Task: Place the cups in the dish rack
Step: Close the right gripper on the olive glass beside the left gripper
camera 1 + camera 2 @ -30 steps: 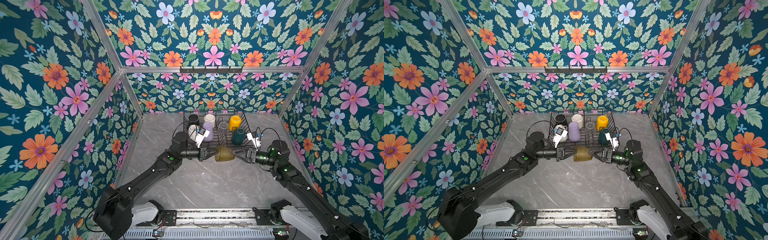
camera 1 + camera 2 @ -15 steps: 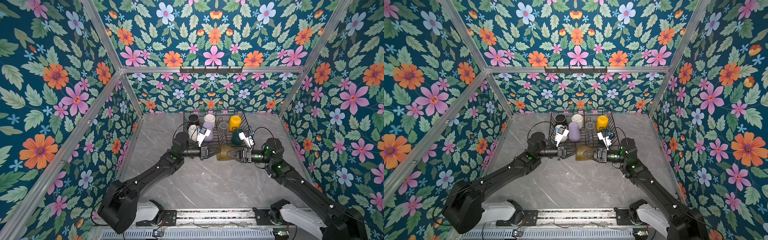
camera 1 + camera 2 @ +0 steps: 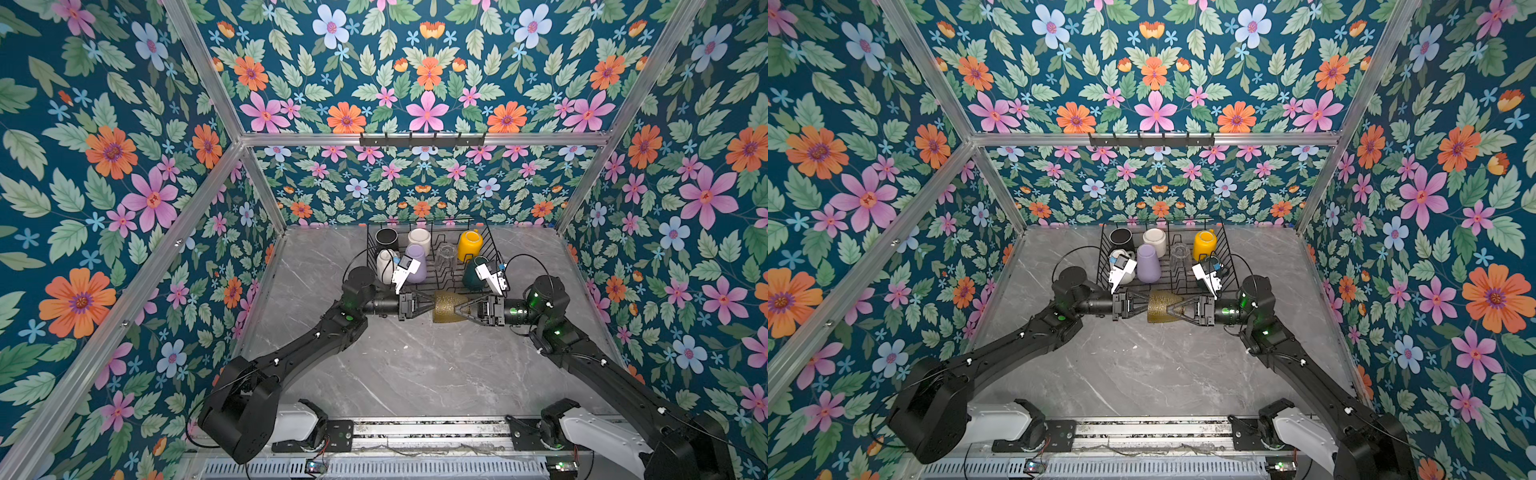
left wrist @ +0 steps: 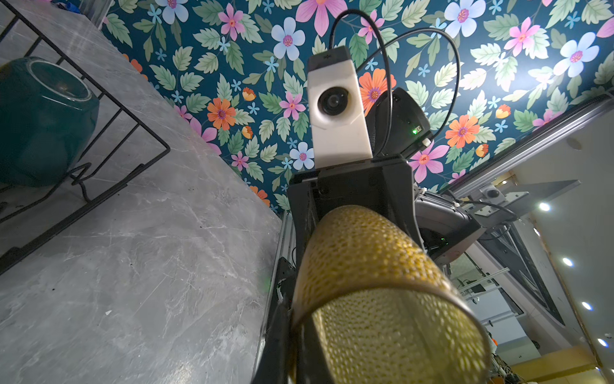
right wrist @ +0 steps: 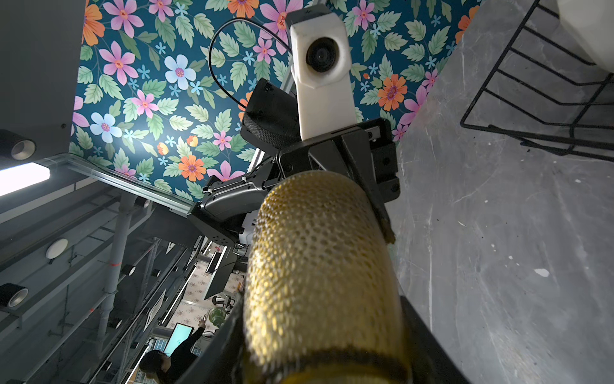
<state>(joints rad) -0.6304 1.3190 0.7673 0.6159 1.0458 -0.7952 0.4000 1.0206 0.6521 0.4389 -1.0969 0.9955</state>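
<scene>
Floral wallpaper covers every wall of the booth, and a grey marble table (image 3: 395, 365) forms its floor.

In both top views the dish rack (image 3: 493, 245) sits at centre back. It holds seven cups:
- a black mug (image 3: 386, 238)
- a pale mug (image 3: 419, 240)
- a tall white mug (image 3: 383, 266)
- a lilac tumbler (image 3: 417, 262)
- a clear glass (image 3: 445, 253)
- a yellow mug (image 3: 469, 245)
- a green mug (image 3: 469, 276)

Just below the rack in the frame, the olive-amber glass (image 3: 444, 305) lies on its side between the two grippers, with its wide mouth to the left. The left gripper (image 3: 431, 306) reaches in from the left, jaws pinched tight on the rim. The right gripper (image 3: 457, 309) reaches in from the right, its fingers on either side of the narrow base.

From the left wrist, the glass's dimpled wall fills the foreground, and a dark finger (image 4: 275, 345) is clamped against its rim. Beyond it stand the right gripper's body and a white wrist camera (image 4: 335, 109). The green mug sits inside a corner of the rack.

From the right wrist, dark fingers (image 5: 428, 342) flank the glass's base on both sides and seem to touch it. The near edge is blurred, so I cannot tell whether they are pressing on it. The left gripper holds the far end, and a rack corner rests on the marble nearby.
</scene>
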